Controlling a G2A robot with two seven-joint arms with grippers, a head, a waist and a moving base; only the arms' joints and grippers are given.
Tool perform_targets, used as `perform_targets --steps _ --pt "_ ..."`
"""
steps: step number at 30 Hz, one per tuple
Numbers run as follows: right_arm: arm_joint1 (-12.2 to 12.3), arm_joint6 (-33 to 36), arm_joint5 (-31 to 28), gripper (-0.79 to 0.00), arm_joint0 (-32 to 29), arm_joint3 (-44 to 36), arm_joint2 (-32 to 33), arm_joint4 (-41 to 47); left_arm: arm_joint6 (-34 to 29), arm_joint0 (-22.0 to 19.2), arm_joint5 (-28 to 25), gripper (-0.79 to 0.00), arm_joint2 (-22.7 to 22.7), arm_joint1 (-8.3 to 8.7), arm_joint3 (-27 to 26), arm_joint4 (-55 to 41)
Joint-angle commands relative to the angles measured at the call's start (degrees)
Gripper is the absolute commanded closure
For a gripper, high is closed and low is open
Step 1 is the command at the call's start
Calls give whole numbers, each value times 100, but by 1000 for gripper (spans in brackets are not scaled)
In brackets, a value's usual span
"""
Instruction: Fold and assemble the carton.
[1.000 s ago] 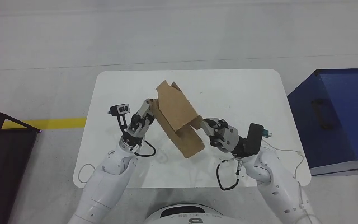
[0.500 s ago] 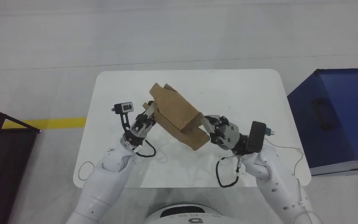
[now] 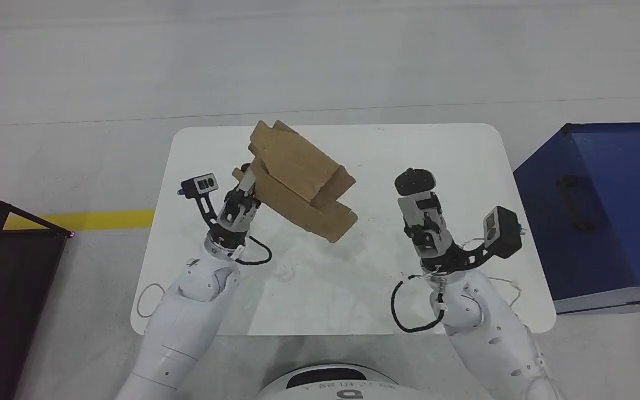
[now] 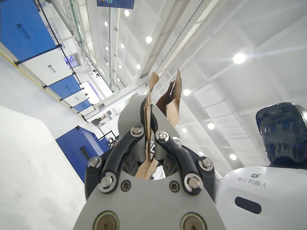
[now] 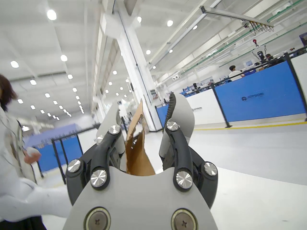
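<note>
Now the right gripper lets go, open at the carton's 3 o'clock, leaving the left gripper alone pinching it

Brown cardboard carton — partly folded, flat panels overlapping, loose ragged flaps at the far end, whole thing tilted. One edge is pinched between the fingers of the left gripper, and the body runs out from there toward the right gripper — apart from it, no contact.
</note>
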Motion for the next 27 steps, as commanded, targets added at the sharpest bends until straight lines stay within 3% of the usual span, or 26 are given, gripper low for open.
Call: perform_targets --steps 1,7,10,12,18,27 --pt "3 287 -543 -785 -61 19 -224 1050 227 -57 -16 0 -16 -27 5 323" --pt "14 1321 -681 -785 109 116 -556 2041 722 -195 52 0 1 -106 -53 1465" --pt "3 1621 -669 -680 176 161 -671 2263 989 -225 82 0 10 -144 -102 1993" --pt "-5 1815 -610 -662 224 218 -733 2316 1085 -227 74 0 42 -163 -132 2232" --pt "-42 2051 -561 -539 330 313 -831 2560 1311 -174 120 0 48 -195 -203 2742" --pt "-105 2299 -439 -459 467 474 -945 2667 1160 -153 106 0 51 -183 -272 2928"
